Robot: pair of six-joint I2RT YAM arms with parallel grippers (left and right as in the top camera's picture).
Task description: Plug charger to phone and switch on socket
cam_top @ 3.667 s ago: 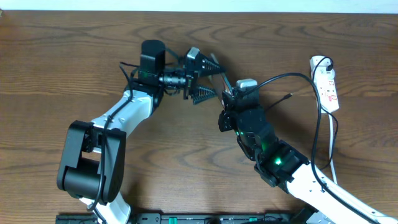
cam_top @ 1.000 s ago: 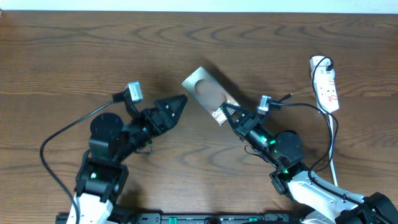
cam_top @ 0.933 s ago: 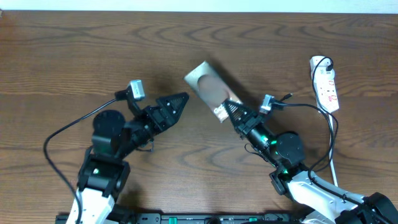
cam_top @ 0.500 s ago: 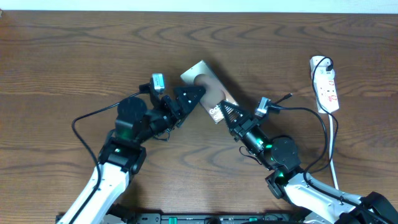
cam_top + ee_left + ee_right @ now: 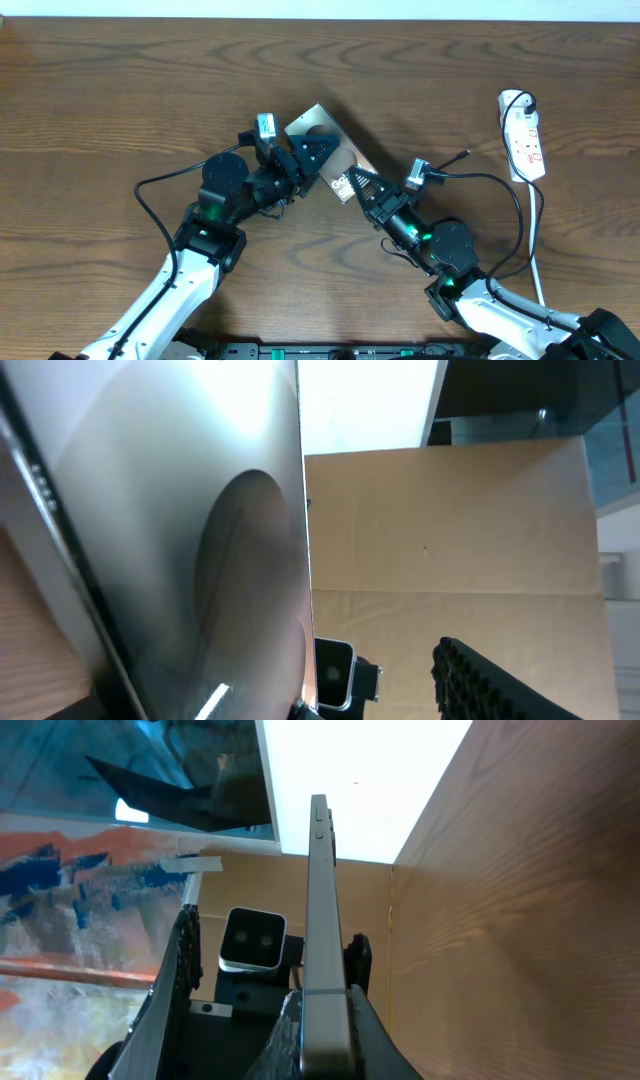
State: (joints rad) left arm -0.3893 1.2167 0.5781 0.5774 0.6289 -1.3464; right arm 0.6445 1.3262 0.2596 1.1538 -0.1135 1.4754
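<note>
At the middle of the wooden table [image 5: 120, 90], the phone [image 5: 322, 122] is held tilted between the two arms. Right gripper [image 5: 352, 183]: closed on the phone's lower end. The right wrist view shows the phone edge-on, with a pad pressed to each face. Left gripper [image 5: 316, 152]: jaws parted, straddling the phone's upper half. One left finger [image 5: 172, 990] stands clear of the phone's face. The other sits close against the opposite side; contact cannot be determined. Phone face: silvery with a dark oval, filling much of the left wrist view.

Socket [image 5: 524, 135]: lying at the far right of the table, well apart from both grippers, with a black plug seated at its far end. Charger [image 5: 490, 177]: the thin black cable curves across the wood beside the right arm. Connector tip [image 5: 466, 154]: lying free on the table, apart from the phone. Switch position: too small to read.
</note>
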